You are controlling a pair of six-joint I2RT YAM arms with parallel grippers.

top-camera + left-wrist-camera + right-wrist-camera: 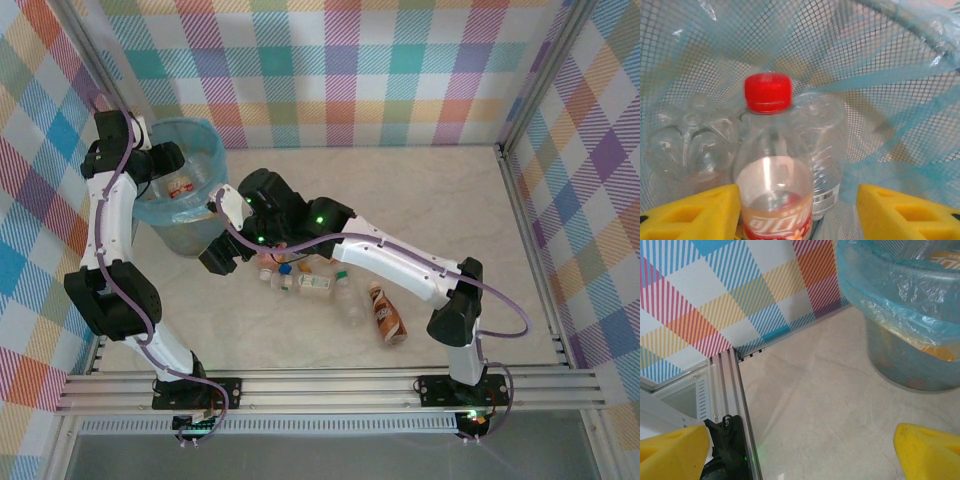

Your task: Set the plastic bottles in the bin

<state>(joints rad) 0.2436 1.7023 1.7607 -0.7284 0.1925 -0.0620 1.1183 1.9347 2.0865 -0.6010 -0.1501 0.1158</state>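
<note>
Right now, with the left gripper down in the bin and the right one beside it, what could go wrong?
1. The red-capped bottle sits between the open fingers of the left gripper, close against one; lifting out could drag it along.
2. The bag hangs close around that gripper and could snag.
3. The right gripper, open, hovers beside the bin; a swing could knock it.

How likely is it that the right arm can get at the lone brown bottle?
Probably yes: the brown bottle lies on bare table with nothing over it, and the right gripper is open and empty. Being close to that arm's elbow, it needs a fold back.
</note>
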